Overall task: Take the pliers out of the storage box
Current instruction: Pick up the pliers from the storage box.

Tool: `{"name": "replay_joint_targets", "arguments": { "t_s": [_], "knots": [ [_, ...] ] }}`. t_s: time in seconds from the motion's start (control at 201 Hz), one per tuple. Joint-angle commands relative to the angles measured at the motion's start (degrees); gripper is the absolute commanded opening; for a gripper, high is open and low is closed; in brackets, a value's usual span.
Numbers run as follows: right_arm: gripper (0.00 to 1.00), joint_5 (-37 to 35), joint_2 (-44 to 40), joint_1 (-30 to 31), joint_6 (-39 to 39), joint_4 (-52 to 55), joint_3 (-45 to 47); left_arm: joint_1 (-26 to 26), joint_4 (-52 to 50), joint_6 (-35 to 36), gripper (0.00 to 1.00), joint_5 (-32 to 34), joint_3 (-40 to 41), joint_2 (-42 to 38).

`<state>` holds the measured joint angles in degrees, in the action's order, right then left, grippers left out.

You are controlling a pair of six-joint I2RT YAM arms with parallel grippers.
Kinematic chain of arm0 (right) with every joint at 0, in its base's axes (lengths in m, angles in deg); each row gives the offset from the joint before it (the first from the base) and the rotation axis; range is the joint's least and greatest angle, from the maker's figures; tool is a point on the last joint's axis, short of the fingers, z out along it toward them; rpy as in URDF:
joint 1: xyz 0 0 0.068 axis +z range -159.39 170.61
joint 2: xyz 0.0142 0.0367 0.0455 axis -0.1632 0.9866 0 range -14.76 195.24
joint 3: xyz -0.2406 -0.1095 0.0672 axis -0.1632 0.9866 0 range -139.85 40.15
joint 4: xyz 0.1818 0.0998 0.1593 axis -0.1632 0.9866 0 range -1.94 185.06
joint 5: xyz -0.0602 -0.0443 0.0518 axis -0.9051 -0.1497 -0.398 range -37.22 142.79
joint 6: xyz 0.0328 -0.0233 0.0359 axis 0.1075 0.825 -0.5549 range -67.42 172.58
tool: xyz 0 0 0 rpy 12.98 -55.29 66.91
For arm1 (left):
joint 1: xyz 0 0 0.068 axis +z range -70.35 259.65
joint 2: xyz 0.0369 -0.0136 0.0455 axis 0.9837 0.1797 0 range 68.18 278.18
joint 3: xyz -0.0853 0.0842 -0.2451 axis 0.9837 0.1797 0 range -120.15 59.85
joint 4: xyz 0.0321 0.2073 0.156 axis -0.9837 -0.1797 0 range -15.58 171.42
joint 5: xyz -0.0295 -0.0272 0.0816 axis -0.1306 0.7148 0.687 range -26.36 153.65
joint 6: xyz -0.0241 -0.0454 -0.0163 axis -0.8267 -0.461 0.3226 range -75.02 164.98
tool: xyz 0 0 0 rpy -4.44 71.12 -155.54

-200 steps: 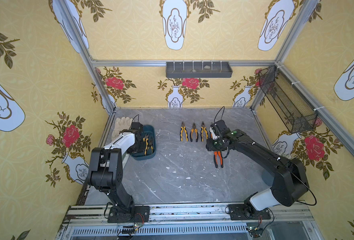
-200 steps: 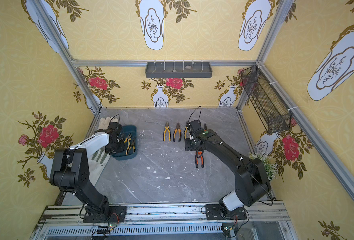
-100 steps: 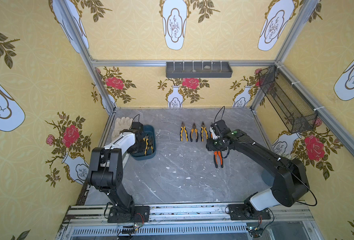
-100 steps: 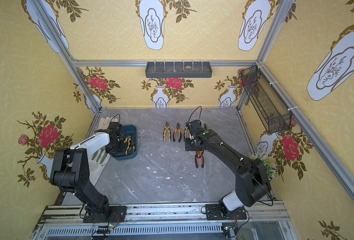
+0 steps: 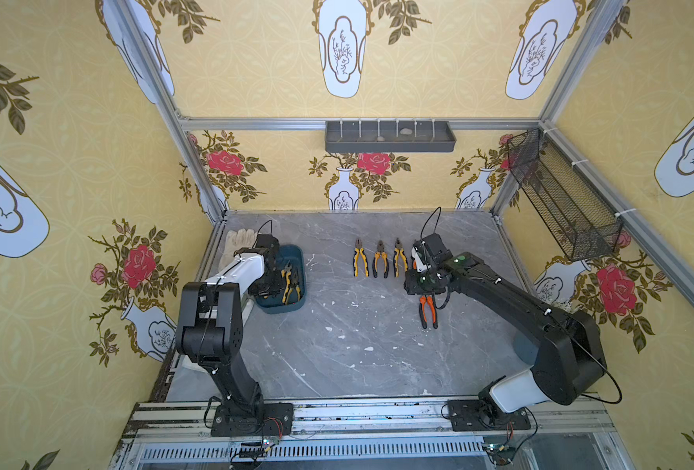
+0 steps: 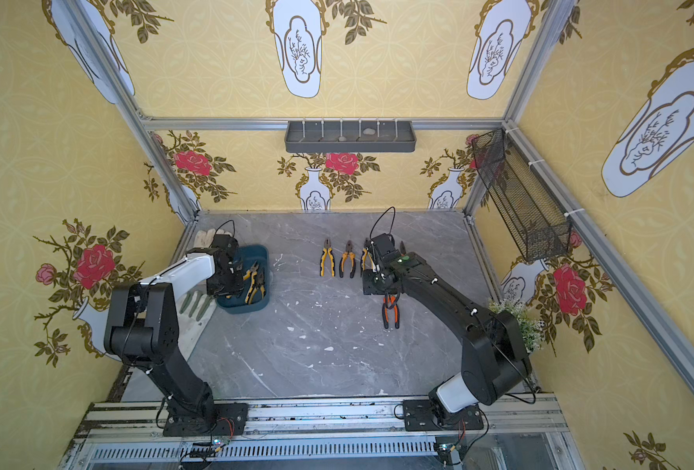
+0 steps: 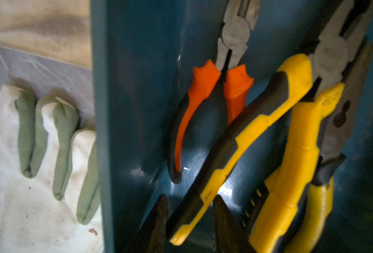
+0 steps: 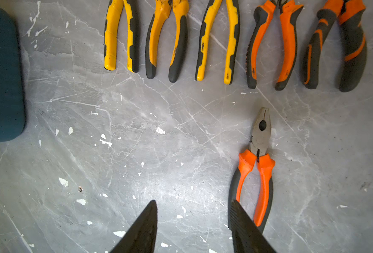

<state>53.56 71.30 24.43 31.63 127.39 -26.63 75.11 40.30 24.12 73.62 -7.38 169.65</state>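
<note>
The left jaws are set either side of one handle of the yellow-and-black pliers point(image 7: 246, 135), and the dark fingertips point(image 7: 159, 219) are seen close against it in the left wrist view; whether the handle is pinched or merely straddled cannot be told. For the pick to be done well, a firm close across that handle is judged necessary, followed by a straight upward lift. This is because the same handle is laid across one grip of an orange-handled pair point(image 7: 203, 98), and its partner is pressed beside a second yellow pair point(image 7: 319, 208), so a sideways pull could drag the neighbours along. These pliers are all found on the floor of the storage box point(image 7: 102, 109), directly beneath and just beyond the left jaws; three pairs can be made out, though the overlap leaves the count unsure. A white work glove point(image 7: 28, 175) is spread just outside the box wall. The right jaws are held apart with nothing between them, above the bench point(image 8: 115, 153). A lone orange pair point(image 8: 257, 170) is laid just beside one tip, and a row of five pliers point(image 8: 216, 39) is lined up farther on. In a top view the right arm is seen well apart from the box, so the pick is best left to the left arm alone
</note>
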Motion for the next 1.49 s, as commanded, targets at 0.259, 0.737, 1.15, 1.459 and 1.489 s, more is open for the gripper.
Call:
{"name": "replay_joint_targets", "arguments": {
  "t_s": [0.259, 0.737, 1.15, 1.459, 1.489],
  "knots": [
    [0.54, -0.71, -0.62, 0.01, -0.1, -0.07, 0.16, -0.47, 0.36, 0.12, 0.2, -4.62, 2.64, -2.57],
    [0.54, -0.74, -0.9, 0.1, -0.06, -0.4, 0.85, -2.14, 1.29, -0.7, 0.27, -3.69, 4.02, -0.12],
    [0.54, -0.51, -0.98, 0.09, -0.28, -0.5, 1.21, -2.94, 0.47, -0.87, 0.21, -1.55, 3.72, -1.69],
    [0.54, -0.45, -1.25, 0.1, -0.38, -0.23, 1.03, -3.23, -1.85, -0.06, 0.0, -1.0, 1.35, -4.91],
    [0.54, -0.47, -1.25, 0.1, -0.37, -0.27, 0.92, -3.2, -1.98, -0.03, 0.0, -1.01, 1.22, -5.26]
  ]
}}
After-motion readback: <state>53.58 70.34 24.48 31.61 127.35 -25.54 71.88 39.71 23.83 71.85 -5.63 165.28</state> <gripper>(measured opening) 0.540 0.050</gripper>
